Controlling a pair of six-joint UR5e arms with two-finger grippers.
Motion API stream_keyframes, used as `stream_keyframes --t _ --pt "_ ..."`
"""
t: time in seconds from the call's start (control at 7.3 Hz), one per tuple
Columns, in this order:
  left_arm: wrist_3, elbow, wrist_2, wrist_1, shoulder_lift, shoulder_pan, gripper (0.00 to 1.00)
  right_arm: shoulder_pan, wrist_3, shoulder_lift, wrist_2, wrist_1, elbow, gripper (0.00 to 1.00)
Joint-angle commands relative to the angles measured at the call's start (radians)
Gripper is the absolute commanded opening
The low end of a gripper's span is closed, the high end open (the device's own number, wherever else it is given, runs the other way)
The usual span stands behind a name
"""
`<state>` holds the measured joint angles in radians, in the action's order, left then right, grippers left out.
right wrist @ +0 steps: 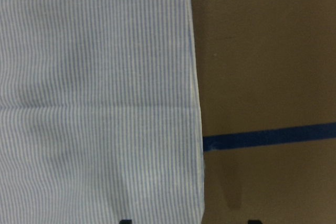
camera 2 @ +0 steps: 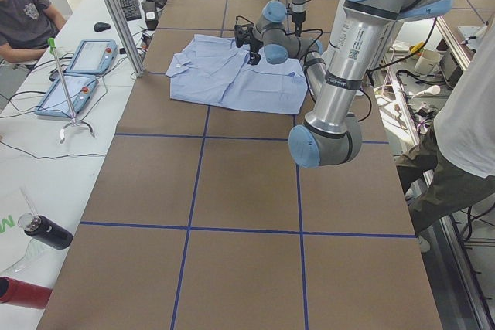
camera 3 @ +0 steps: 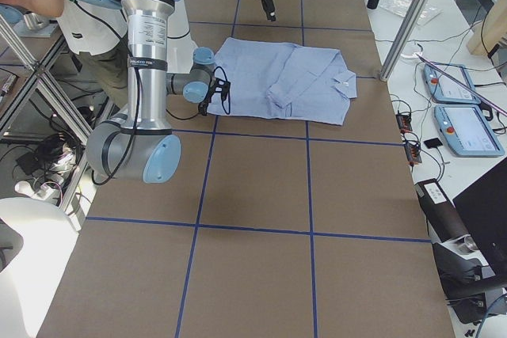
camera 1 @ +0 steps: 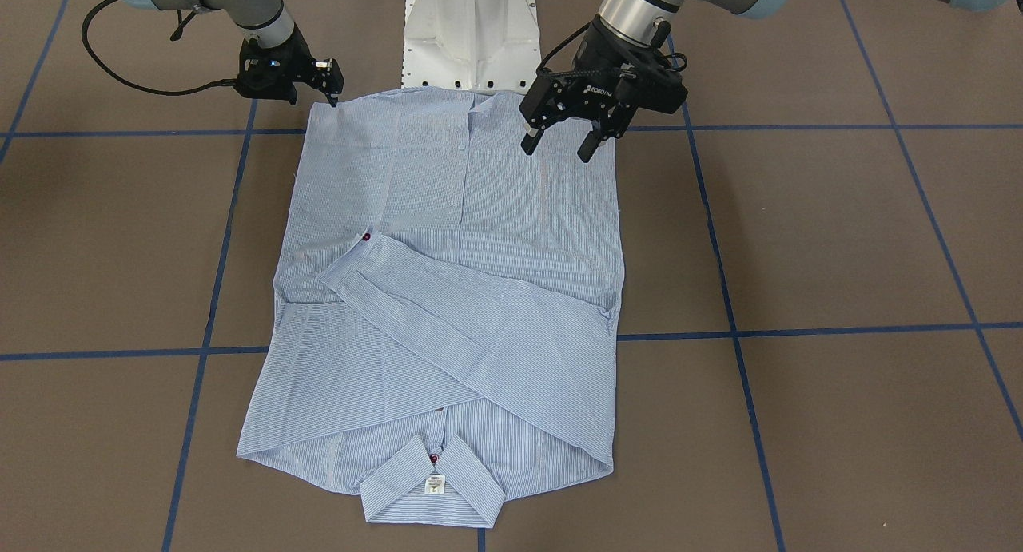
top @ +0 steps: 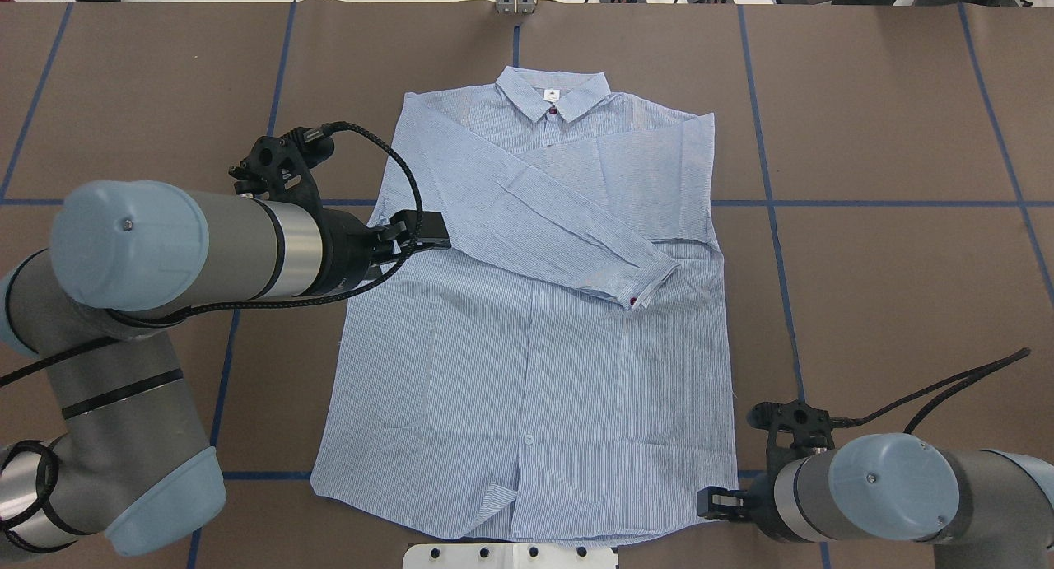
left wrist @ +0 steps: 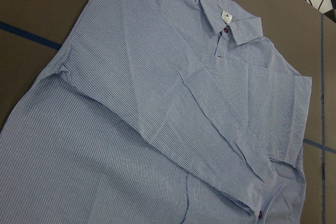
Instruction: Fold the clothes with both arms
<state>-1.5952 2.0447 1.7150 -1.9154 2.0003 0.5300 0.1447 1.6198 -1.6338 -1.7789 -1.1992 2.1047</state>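
Note:
The light blue striped shirt (camera 1: 495, 216) lies flat, front up, on the brown table, also in the overhead view (top: 535, 371). Its collar (top: 552, 95) is on the far side from the robot. One sleeve is folded across the chest, its cuff (top: 646, 289) showing a red button. My left gripper (camera 1: 559, 143) is open and empty, raised above the shirt's side edge near mid-body. My right gripper (camera 1: 332, 85) is low at a hem corner. The right wrist view shows its fingertips (right wrist: 124, 220) wide apart over the shirt's side edge (right wrist: 197, 103), holding nothing.
The white pedestal base (camera 1: 467, 33) stands just behind the hem. Blue tape lines (camera 1: 799, 330) cross the table. A side bench with tablets (camera 2: 77, 75), a metal pole (camera 2: 116, 13) and bottles (camera 2: 42, 233) runs beyond the collar side; people (camera 2: 23, 13) are near it.

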Motion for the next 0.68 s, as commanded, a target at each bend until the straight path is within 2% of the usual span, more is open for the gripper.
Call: stream_keyframes --t 0.0,0.14,0.41,0.55 --pt "0.000 0.002 0.000 0.001 0.000 0.001 1.00 0.000 0.000 0.003 -0.001 0.000 -0.002 0.73" --pt "0.000 0.002 0.000 0.002 0.000 0.001 1.00 0.001 0.000 0.003 -0.001 -0.002 -0.008 0.73" --pt "0.000 0.002 -0.002 0.003 0.000 0.001 1.00 0.003 0.000 0.003 0.001 0.000 -0.008 0.61" --pt "0.001 0.002 -0.002 0.003 0.000 0.001 1.00 0.004 0.000 0.003 0.001 -0.002 -0.008 0.60"
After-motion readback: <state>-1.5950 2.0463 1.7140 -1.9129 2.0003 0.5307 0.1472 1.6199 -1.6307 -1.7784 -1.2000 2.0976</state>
